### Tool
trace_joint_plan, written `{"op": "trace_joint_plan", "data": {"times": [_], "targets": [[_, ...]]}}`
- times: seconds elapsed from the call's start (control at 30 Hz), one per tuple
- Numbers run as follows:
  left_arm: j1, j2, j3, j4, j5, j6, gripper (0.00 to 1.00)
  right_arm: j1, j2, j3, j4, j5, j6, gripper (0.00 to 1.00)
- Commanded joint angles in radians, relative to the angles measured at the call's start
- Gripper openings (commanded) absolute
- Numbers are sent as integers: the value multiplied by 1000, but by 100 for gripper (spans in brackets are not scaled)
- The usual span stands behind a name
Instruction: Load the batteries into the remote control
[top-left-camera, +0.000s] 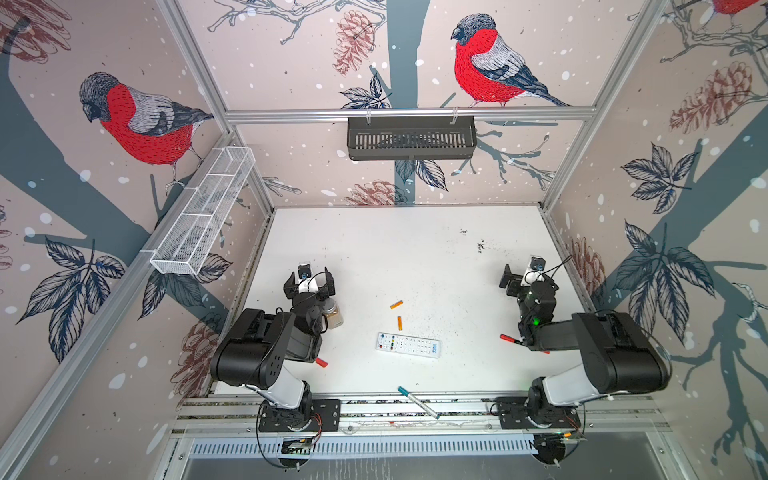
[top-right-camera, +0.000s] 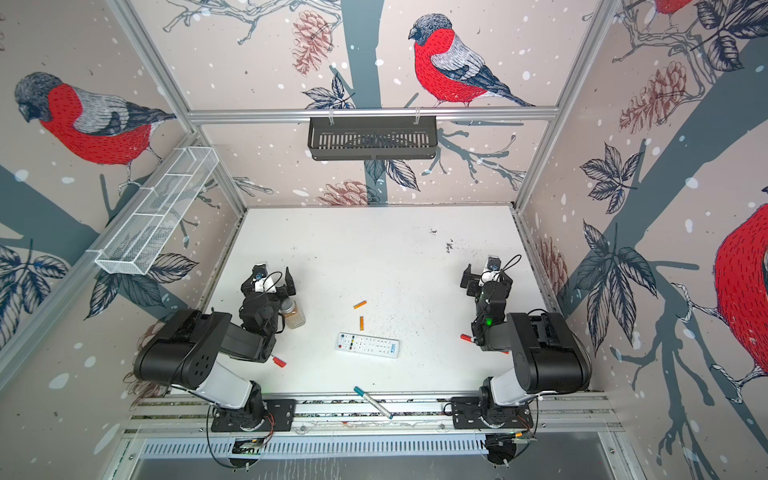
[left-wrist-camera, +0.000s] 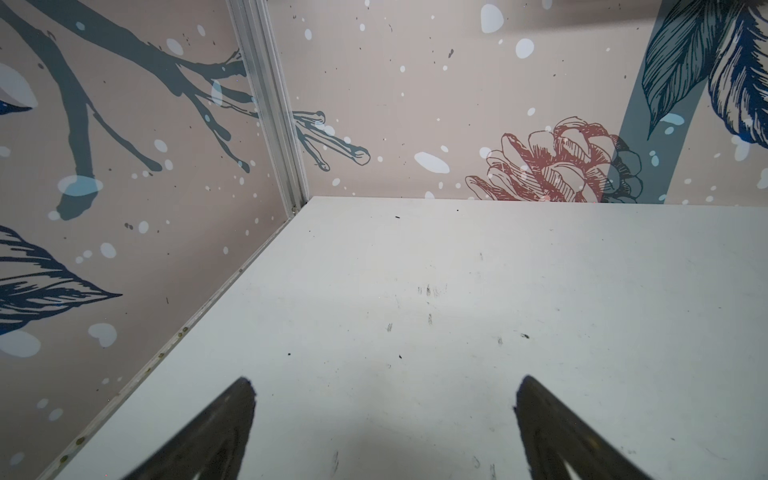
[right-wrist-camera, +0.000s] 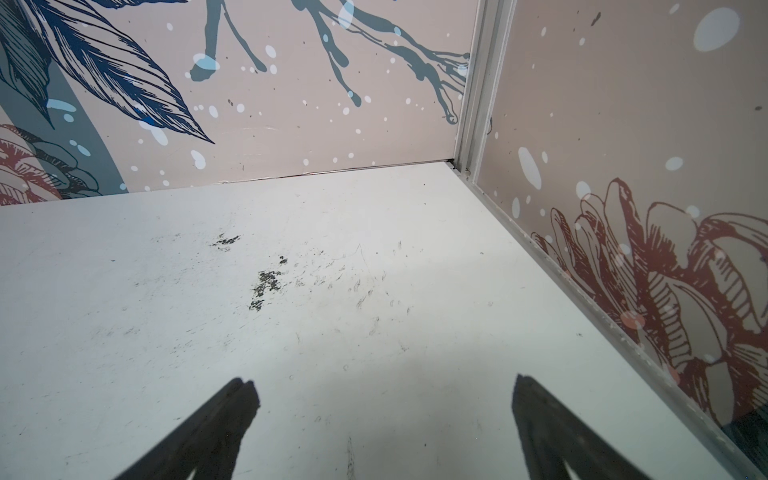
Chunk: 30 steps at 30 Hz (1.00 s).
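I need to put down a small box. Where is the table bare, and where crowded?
Bare: the far half of the table, from the left hand and right hand to the back wall. Crowded: near middle (batteries, remote control, pen); jar by the left arm.

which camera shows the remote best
A top view: the remote lies whole and unblocked there, buttons up. Both top views show it about equally well. Neither wrist view catches it; they face the table's far corners.

Jar (top-left-camera: 333, 312) upright on table (top-left-camera: 395, 249); teal-capped pen (top-left-camera: 419, 403) across front rail (top-left-camera: 365, 406); left marker (top-left-camera: 321, 362), right marker (top-left-camera: 508, 338) red-capped.
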Motion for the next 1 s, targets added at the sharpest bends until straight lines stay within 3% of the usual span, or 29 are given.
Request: {"op": "trace_joint_plan", "data": {"times": [0.0,0.07,0.17,0.27,0.37,0.47,0.63,0.83,0.97], "targets": [[-2,-15,0,41,-34,12,97,3,-2,0,35,14,-1,100],[-3,-35,10,5,-50,7,97,3,-1,0,35,15,-1,99],[-35,-100,86,-185,-123,21,97,3,-2,-1,35,14,-1,100],[-100,-138,196,-395,-270,33,97,2,-2,-1,35,15,-1,100],[-148,-170,309,-627,-374,-20,97,2,-2,-1,35,14,-1,100],[-169,-204,440,-926,-440,-170,97,2,-3,-1,35,13,1,99],[-197,-239,639,-1387,-389,-422,97,0,-1,0,37,9,1,100],[-294,-337,693,-1570,-270,-485,97,-3,-2,2,29,-1,1,100],[-319,-419,671,-1635,-54,-511,97,28,-16,-14,48,16,-35,99]]}}
